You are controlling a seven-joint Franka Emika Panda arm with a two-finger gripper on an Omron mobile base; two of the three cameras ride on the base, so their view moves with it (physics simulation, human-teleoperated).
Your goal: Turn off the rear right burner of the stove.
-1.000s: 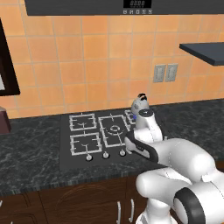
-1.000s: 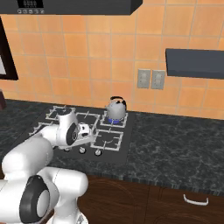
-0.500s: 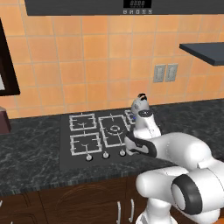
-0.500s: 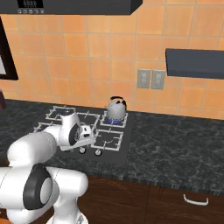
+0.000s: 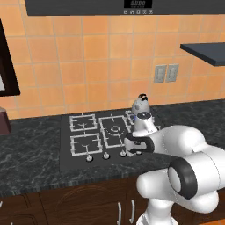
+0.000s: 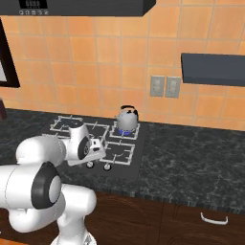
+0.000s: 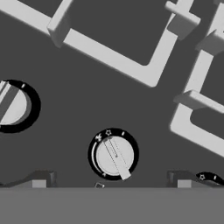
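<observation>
A: End effector (image 7: pixel 111 183) status?
B: Released; fingertips (image 7: pixel 38 180) straddle a silver knob (image 7: pixel 114 156) on the stove (image 5: pixel 66 158).
A: Rear right burner (image 6: pixel 125 132) location?
B: Back right grate, blue glow, beneath the kettle (image 6: pixel 127 118).

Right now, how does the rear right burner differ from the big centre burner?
The rear right burner glows blue and carries a kettle; the centre burner is bare and unlit. The rear right burner is smaller; the centre burner has a ring. Both are silver-grey grates.
</observation>
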